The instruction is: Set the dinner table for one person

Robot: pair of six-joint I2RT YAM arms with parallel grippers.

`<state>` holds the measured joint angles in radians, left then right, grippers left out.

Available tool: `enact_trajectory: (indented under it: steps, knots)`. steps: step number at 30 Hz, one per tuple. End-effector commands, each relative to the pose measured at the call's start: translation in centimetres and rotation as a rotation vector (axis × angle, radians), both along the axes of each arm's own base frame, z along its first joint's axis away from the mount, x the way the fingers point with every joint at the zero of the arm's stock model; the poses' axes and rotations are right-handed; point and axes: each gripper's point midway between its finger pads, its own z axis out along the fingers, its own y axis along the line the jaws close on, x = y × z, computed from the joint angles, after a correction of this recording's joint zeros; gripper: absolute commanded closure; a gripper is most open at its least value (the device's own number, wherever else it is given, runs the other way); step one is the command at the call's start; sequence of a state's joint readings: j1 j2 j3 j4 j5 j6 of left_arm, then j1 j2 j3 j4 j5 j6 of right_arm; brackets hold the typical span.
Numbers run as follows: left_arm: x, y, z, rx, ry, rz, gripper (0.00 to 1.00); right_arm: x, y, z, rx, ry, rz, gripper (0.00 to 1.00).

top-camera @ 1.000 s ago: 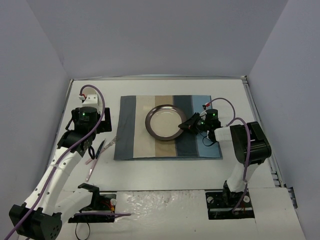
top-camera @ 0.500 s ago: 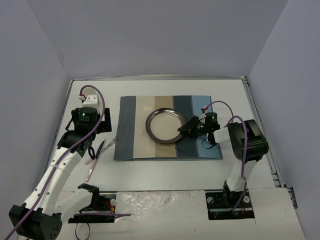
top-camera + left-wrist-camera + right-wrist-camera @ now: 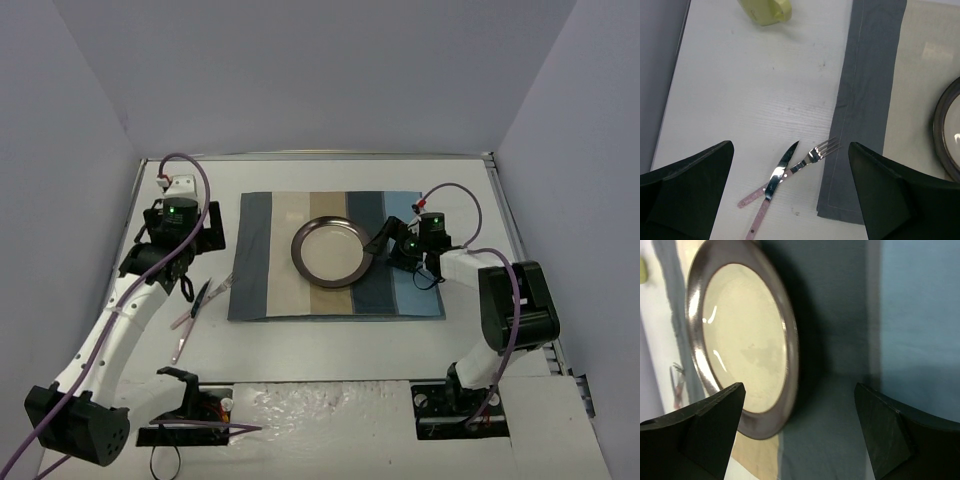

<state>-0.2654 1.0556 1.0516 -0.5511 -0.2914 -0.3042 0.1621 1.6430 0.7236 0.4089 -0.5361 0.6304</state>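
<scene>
The left gripper [image 3: 791,148] hangs wide open and empty above the pink-handled steel knife [image 3: 771,189] and the matching fork [image 3: 813,155]. These lie crossed on the bare white rectangular dinner table [image 3: 330,340], which spans the walled booth. They sit just left of the striped blue-and-beige cloth placemat [image 3: 265,262] near the table's middle. On the mat sits the round cream plate with a dark metallic rim [image 3: 330,250], so mat and plate look placed and the cutlery is left to do. The right gripper [image 3: 800,386] straddles the plate's right rim, spread wide, gripping nothing. A pale yellow-green object [image 3: 766,10] lies farther off. Nothing blocks the cutlery.
</scene>
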Motion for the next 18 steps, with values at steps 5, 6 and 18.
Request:
enact_trajectory:
  steps: [5, 6, 18]
  knots:
    - [5.3, 1.7, 5.4, -0.067, -0.093, 0.136, 0.03, 0.0, -6.1, 6.6, -0.296, -0.142, -0.148, 0.07]
    - [5.9, 2.2, 5.5, -0.074, -0.09, 0.149, 0.03, -0.1, -6.3, 7.5, -0.305, -0.167, -0.154, 0.07]
    - [17.0, 12.4, 3.8, -0.178, -0.022, 0.224, 0.03, -1.9, -5.8, 17.6, -0.343, -0.506, -0.089, 0.0]
